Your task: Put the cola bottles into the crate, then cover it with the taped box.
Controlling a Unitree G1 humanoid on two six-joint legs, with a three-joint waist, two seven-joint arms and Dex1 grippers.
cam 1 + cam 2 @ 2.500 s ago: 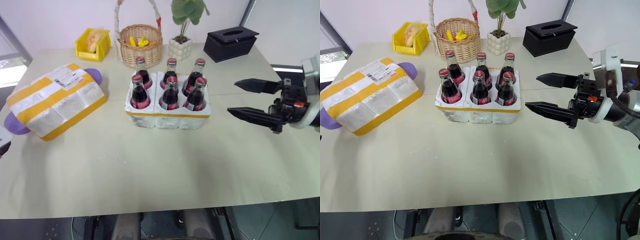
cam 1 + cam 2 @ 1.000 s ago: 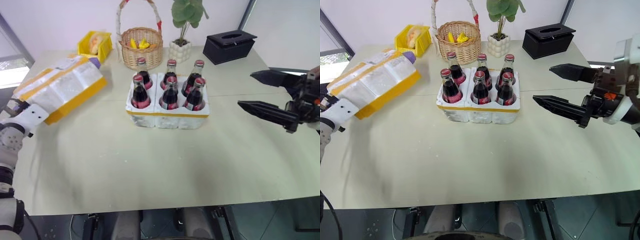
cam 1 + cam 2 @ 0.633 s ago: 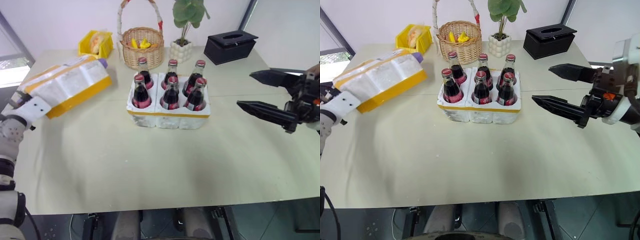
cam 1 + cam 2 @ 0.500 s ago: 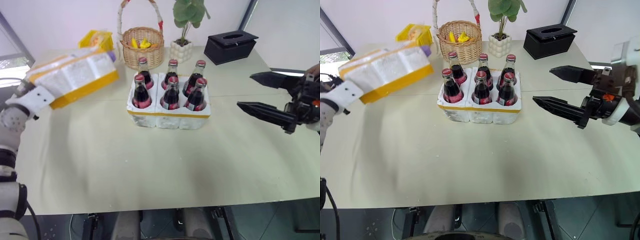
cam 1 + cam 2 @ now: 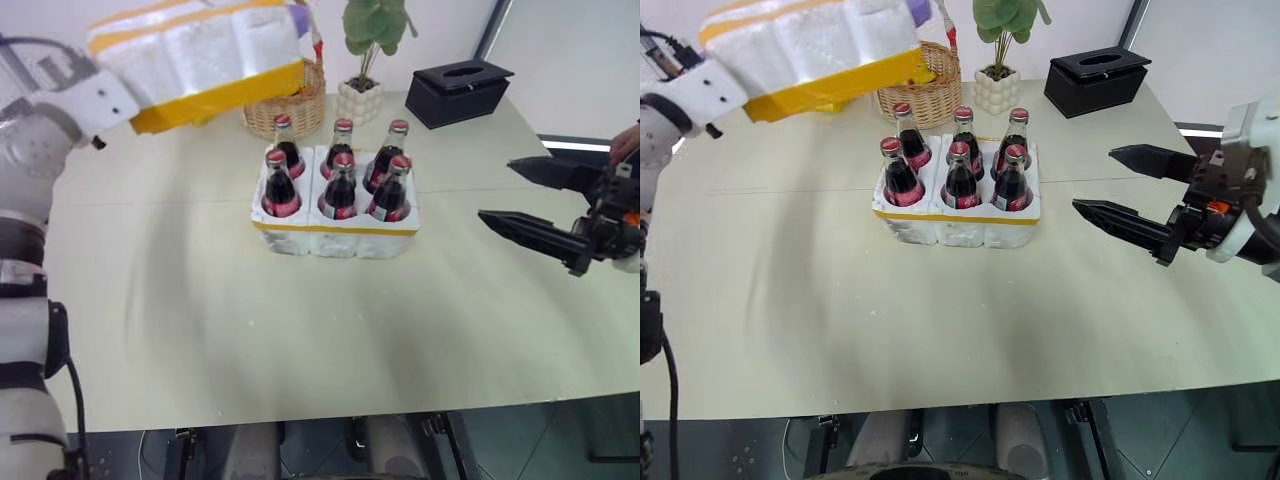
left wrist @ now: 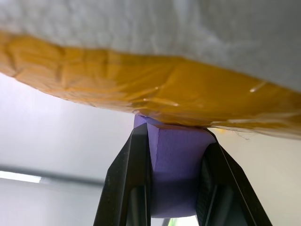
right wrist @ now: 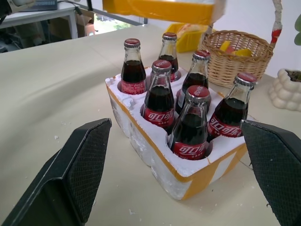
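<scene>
Several cola bottles with red caps stand upright in the wells of the white crate at the table's middle. The taped box, white with yellow bands, hangs tilted in the air to the far left of the crate, in front of the basket. My left gripper is shut on the box's purple side flap. My right gripper stands open to the right of the crate, apart from it, fingers pointing at the bottles.
A wicker basket stands behind the crate, partly hidden by the lifted box. A white plant pot and a black tissue box stand at the back right. A person's hand shows at the right edge.
My left arm has lifted the taped box off the table and carried it up and to the right, toward the crate. The right gripper has stayed open and nearly still.
</scene>
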